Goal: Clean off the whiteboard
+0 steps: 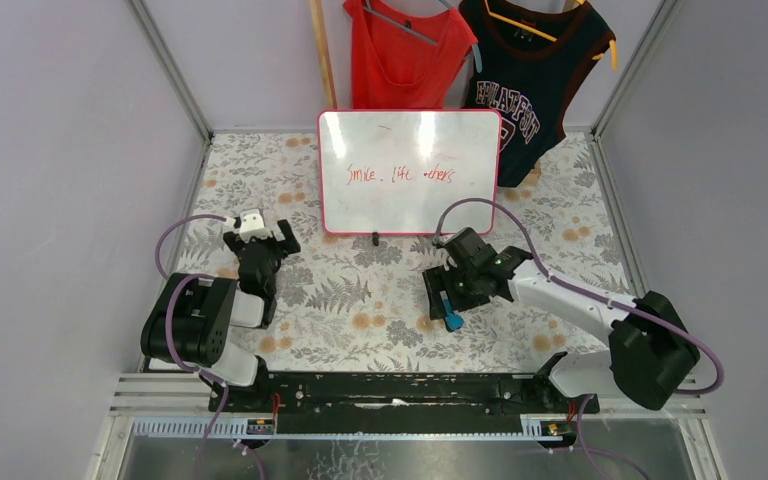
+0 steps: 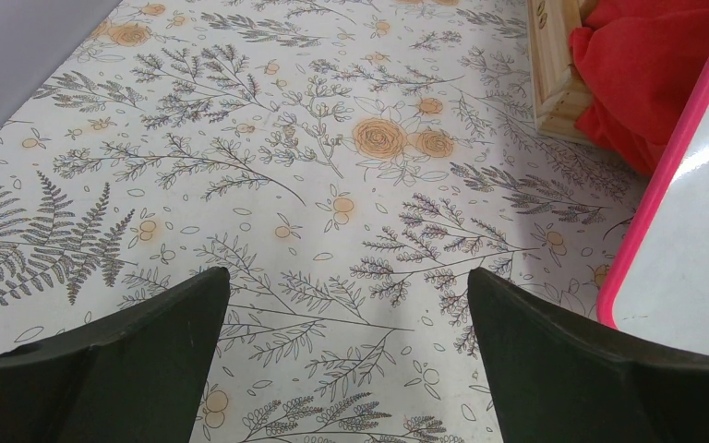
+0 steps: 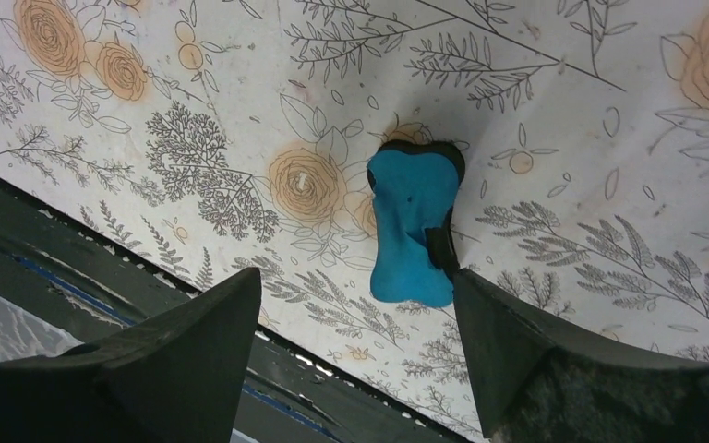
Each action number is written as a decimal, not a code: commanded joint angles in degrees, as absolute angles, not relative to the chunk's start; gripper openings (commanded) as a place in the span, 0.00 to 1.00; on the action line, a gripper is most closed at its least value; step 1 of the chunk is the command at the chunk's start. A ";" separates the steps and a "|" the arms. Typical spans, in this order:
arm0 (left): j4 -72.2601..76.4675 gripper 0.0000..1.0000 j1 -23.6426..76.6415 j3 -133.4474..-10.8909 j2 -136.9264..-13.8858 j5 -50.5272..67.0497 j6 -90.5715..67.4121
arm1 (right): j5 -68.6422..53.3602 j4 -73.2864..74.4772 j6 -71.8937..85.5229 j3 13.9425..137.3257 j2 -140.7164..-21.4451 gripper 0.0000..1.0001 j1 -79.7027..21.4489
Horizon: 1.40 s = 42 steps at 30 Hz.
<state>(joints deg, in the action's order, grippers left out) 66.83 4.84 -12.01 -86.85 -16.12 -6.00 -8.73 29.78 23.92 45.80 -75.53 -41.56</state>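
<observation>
The whiteboard (image 1: 410,170) is standing up at the top middle of the overhead view, at the far side of the tabletop (image 1: 360,300). One line of red writing (image 1: 400,176) is sitting on it, not wiped off yet. The blue eraser (image 3: 413,226) is lying flat on the tabletop, lower right of middle in the overhead view.

The right gripper (image 3: 355,305) is hanging over the eraser with its fingers wide apart, holding nothing. The left gripper (image 2: 346,286) is also spread open and holding nothing, just beside the board's pink edge.

What could be going wrong from here? The eraser is not sitting in the middle of the gap. It is right up against the finger on the right side of the wrist view. If the fingers are closing like this, I think they may be pinching only a corner, or pushing the eraser away. Also, the board is resting on a small black foot (image 1: 376,240), and nothing is holding it. A hard push while wiping might be tipping it backward.

Counting: one whiteboard, one eraser, two grippers, one red shirt (image 1: 405,50) and one dark shirt (image 1: 530,80) hanging behind.
</observation>
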 commanded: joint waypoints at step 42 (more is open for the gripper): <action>70.88 1.00 4.83 -12.57 -87.15 -17.42 -5.19 | -2.27 23.03 23.52 44.37 -83.74 0.48 -41.83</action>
